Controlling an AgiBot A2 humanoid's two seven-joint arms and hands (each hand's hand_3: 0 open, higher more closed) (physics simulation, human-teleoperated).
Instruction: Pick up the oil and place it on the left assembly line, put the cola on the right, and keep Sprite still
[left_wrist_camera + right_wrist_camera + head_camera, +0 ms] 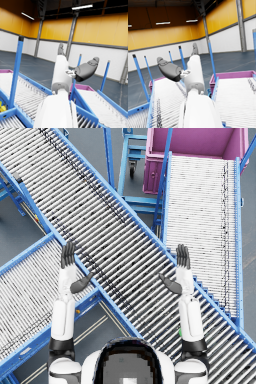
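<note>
No oil or cola bottle shows in any view, but a bit of a green Sprite bottle shows beside my right forearm in the head view. My left hand (70, 269) is held flat with its fingers straight and thumb spread, over the blue rail between the left conveyor (25, 293) and the middle conveyor (115, 228). My right hand (179, 274) is held the same way above the middle conveyor's rollers, holding nothing. The left wrist view shows the left hand (85, 70) empty in the air. The right wrist view shows the right hand (169, 68) empty too.
A right conveyor (200, 218) runs up to a pink bin (200, 148) at the back. Blue frame posts (16, 72) stand along the lines. A small yellow thing (2, 108) shows at the left wrist view's edge, too cut off to identify.
</note>
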